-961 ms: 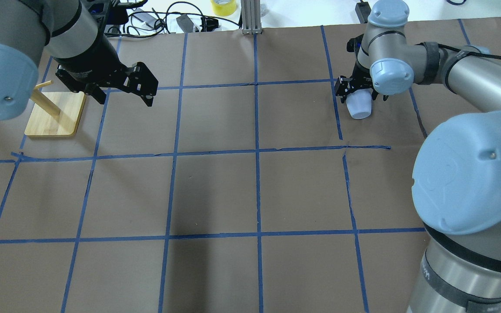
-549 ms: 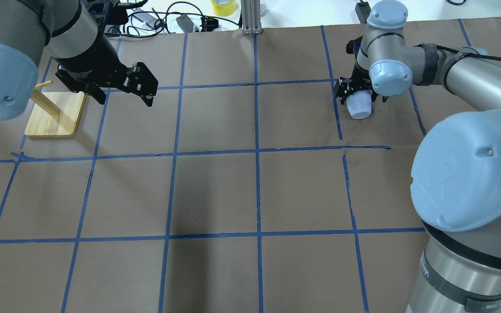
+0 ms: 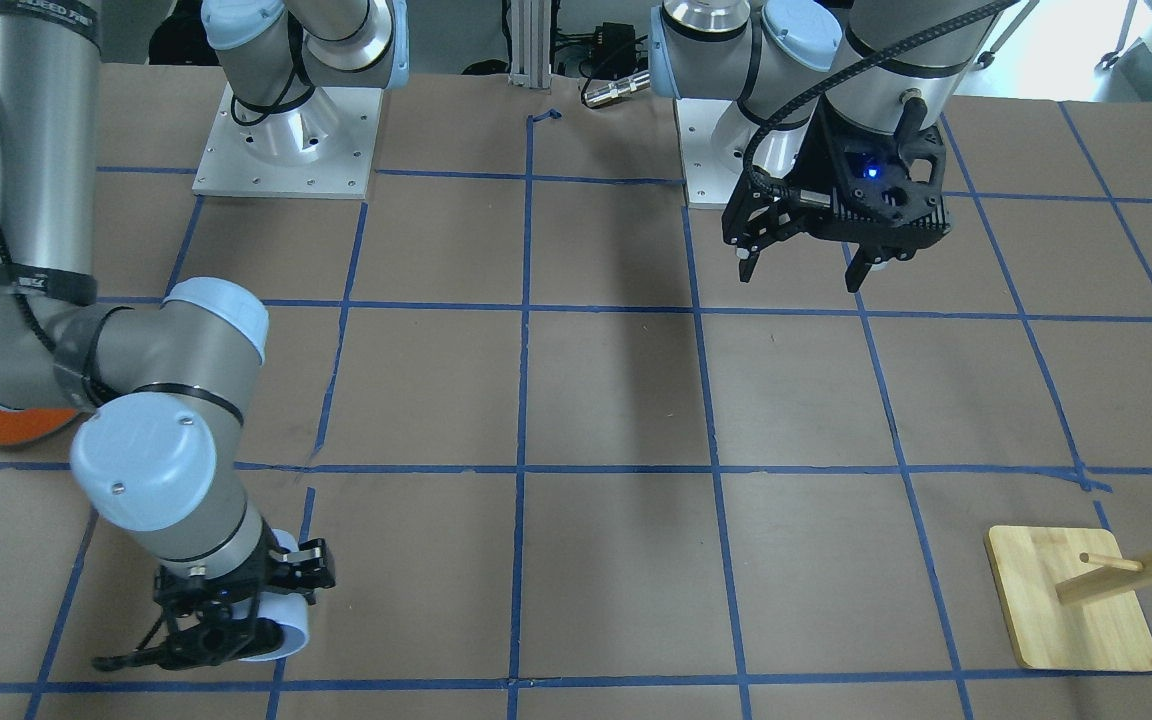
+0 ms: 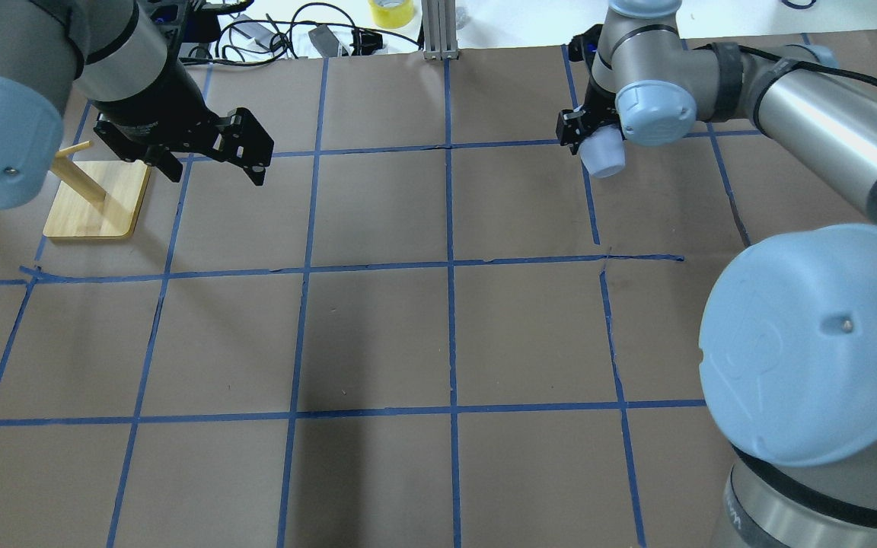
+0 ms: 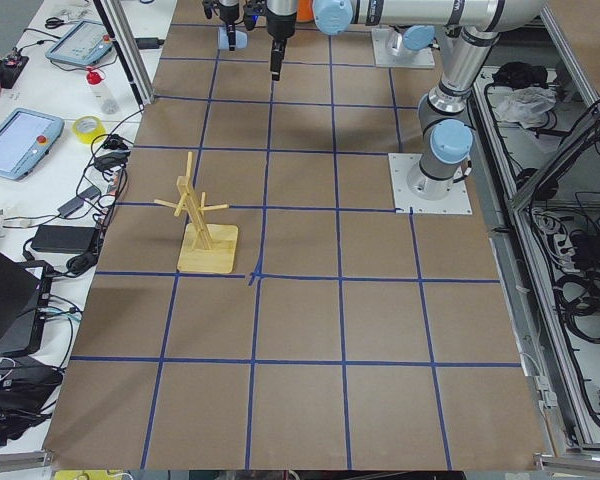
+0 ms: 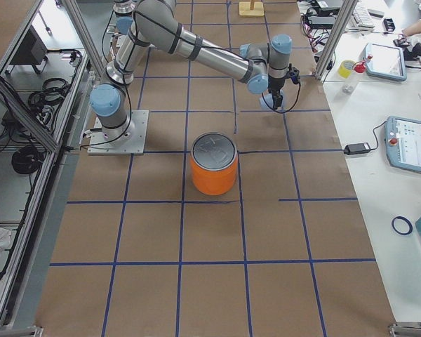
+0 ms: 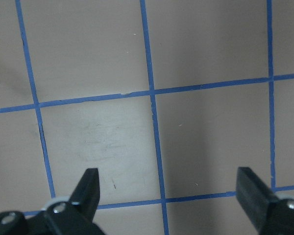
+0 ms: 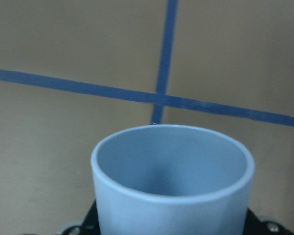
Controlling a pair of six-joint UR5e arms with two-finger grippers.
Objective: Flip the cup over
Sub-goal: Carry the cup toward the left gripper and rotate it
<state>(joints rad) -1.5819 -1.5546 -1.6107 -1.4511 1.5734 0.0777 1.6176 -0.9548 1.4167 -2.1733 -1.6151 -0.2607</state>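
Observation:
The small pale blue-white cup [image 4: 604, 156] is held in my right gripper [image 4: 589, 141], off the table and tilted on its side, over a blue tape line at the far right. The right wrist view looks past the gripper into the cup's open bluish mouth [image 8: 171, 171], which points away from the gripper. In the front view the cup [image 3: 286, 622] sits between the black fingers of the right gripper [image 3: 236, 628]. My left gripper [image 4: 214, 169] is open and empty above the far left of the table, and shows in the front view [image 3: 800, 275] and its wrist view [image 7: 169, 188].
A wooden peg stand [image 4: 96, 199] stands at the far left, next to my left gripper, and also shows in the front view [image 3: 1071, 600]. A large orange can with a silver top [image 6: 214, 172] stands near my right arm's base. Cables and a yellow tape roll [image 4: 390, 11] lie beyond the far edge.
My right gripper has carried the cup away from the robot and to the left, turning the wrist. The left arm has not moved.

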